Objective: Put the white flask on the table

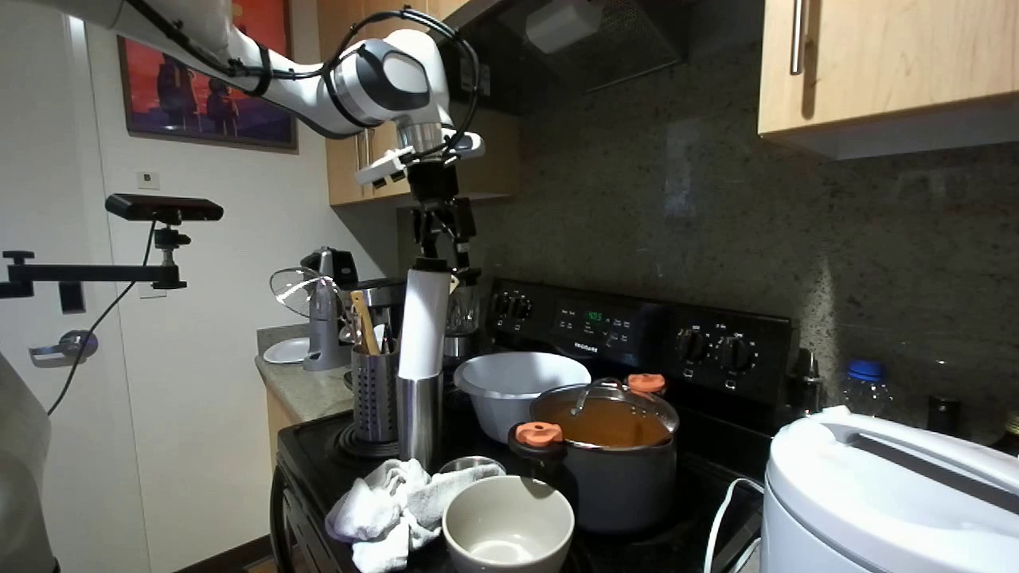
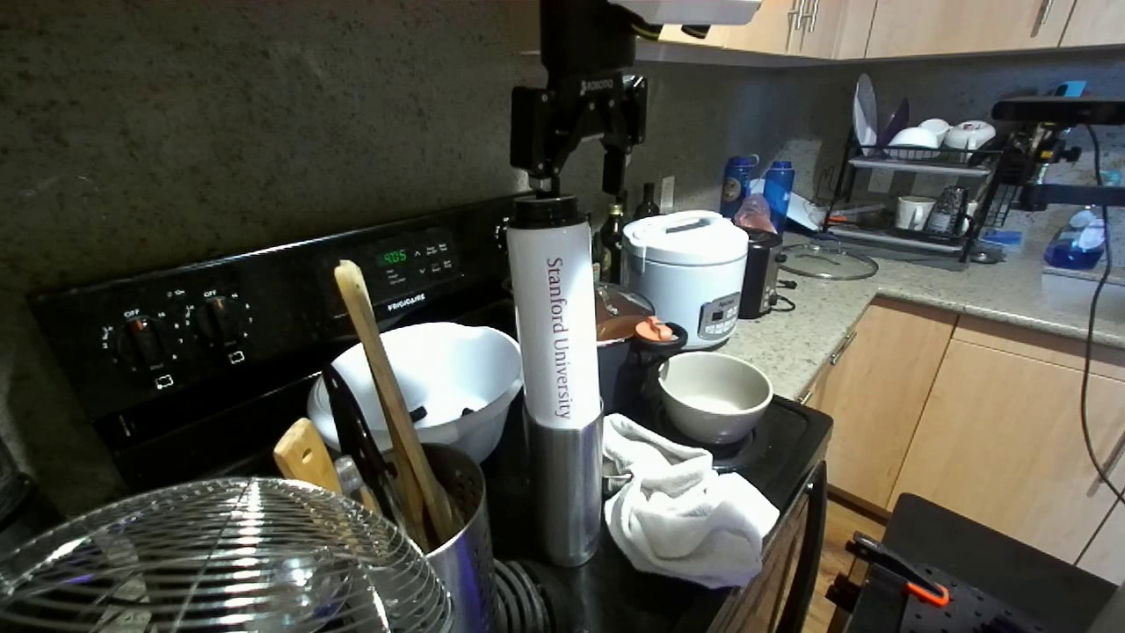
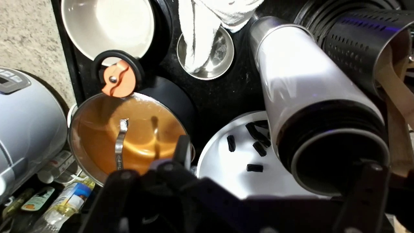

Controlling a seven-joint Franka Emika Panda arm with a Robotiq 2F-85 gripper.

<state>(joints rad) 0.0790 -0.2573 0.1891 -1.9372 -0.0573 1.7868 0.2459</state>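
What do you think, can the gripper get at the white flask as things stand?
Probably yes: the open gripper is right at the top of the white flask, one finger at its mouth, with nothing seen blocking between.

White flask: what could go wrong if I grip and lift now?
The open gripper has one fingertip at the mouth of the white flask, the other outside; closing might catch only the rim and slip.
The flask seems tilted in the steel canister, which a lift could drag along.
The utensil holder stands close by and might get knocked.
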